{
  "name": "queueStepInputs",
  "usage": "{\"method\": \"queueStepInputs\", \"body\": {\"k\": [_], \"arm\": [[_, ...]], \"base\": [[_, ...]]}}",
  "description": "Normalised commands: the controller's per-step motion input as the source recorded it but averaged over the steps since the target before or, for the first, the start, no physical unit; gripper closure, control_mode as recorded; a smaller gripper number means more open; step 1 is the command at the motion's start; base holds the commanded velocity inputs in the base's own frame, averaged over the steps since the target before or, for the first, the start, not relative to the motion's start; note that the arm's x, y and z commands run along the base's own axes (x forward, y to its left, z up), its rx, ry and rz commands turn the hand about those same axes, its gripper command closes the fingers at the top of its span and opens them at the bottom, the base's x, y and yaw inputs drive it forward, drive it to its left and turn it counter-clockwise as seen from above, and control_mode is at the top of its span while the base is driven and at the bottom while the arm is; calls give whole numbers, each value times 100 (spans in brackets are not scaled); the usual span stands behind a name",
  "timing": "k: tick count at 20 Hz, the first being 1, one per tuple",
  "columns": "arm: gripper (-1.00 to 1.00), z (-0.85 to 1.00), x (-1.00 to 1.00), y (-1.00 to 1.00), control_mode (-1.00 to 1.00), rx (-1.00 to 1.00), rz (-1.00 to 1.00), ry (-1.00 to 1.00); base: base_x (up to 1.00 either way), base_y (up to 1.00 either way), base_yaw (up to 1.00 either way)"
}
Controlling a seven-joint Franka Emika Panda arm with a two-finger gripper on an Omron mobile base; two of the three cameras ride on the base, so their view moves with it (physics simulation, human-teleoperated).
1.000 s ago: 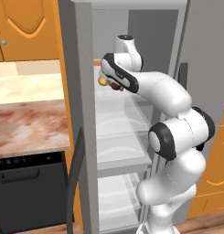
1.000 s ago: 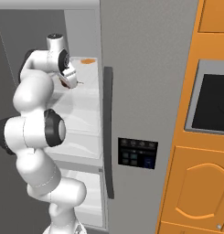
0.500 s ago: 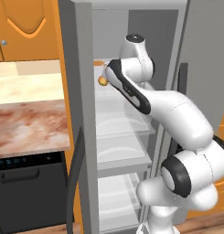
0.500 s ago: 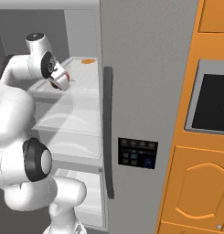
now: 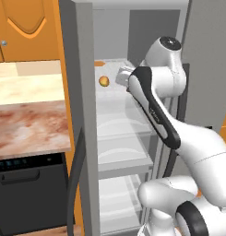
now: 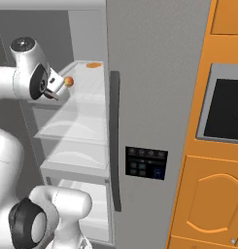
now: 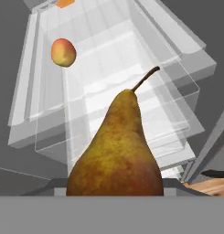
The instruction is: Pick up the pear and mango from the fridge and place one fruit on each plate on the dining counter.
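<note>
The pear (image 7: 117, 153), golden brown with a thin stem, stands upright and very close in the hand view, with my gripper (image 5: 121, 76) shut on it; the pear covers the fingertips. The mango (image 7: 63, 52) lies on the top glass shelf of the open fridge (image 5: 82, 115), just left of the hand in the left base view, as a small orange ball (image 5: 104, 81). From the right base view the mango (image 6: 69, 81) sits just past the gripper (image 6: 56, 87). The plates and the dining counter are out of view.
A small orange item (image 5: 100, 62) lies at the back of the top shelf. Left of the fridge is a marbled counter (image 5: 26, 120) over a black dishwasher (image 5: 26, 184). The fridge door (image 6: 154, 97) with its dark handle (image 6: 115, 141) stands beside orange cabinets (image 6: 212, 194).
The arm has swung: its wrist moved right in the left base view and left in the right base view. The hand stays by the top shelf's front; the mango has not moved.
</note>
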Motion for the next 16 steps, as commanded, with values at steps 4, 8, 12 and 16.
{"method": "queueStepInputs", "body": {"k": [4, 8, 12, 16], "arm": [[100, 32, -91, -10, -100, 0, 9, -3], [100, 27, -66, 0, -100, 0, 9, -1], [100, -22, -32, -6, -100, 0, 5, 0], [100, -23, -24, -1, -100, -9, 1, 3]], "base": [[0, 0, 0], [0, 0, 0], [0, 0, 0], [0, 0, 0]]}}
